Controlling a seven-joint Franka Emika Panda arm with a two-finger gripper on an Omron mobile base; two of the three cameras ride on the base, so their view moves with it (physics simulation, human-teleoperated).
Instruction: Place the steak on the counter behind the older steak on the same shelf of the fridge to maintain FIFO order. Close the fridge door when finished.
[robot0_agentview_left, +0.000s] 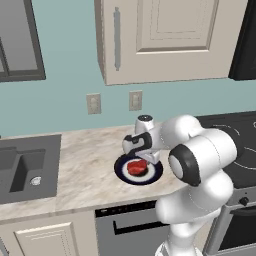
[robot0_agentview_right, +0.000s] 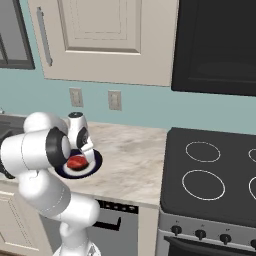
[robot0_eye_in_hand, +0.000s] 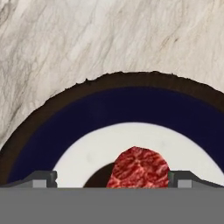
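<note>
The steak (robot0_agentview_left: 137, 167) (robot0_agentview_right: 76, 162) (robot0_eye_in_hand: 139, 168), a small raw red piece, lies in the white middle of a round plate (robot0_agentview_left: 152, 175) (robot0_agentview_right: 95, 162) (robot0_eye_in_hand: 109, 109) with a dark blue rim. The plate rests on the beige marbled counter (robot0_agentview_left: 90, 155) (robot0_agentview_right: 135, 155) (robot0_eye_in_hand: 109, 39). My gripper (robot0_agentview_left: 142, 158) (robot0_agentview_right: 84, 151) (robot0_eye_in_hand: 113, 179) hangs directly over the steak, pointing down and open. One fingertip (robot0_eye_in_hand: 43, 178) stands on each side of the meat without touching it. The fridge, its shelf and the older steak are out of view.
A dark grey sink (robot0_agentview_left: 25, 172) is set in the counter to the left. A black stovetop (robot0_agentview_left: 245, 135) (robot0_agentview_right: 215, 175) borders the counter on the right. Wall outlets (robot0_agentview_left: 93, 103) and an upper cabinet (robot0_agentview_left: 165, 35) are behind, with a dishwasher front (robot0_agentview_left: 130, 227) below.
</note>
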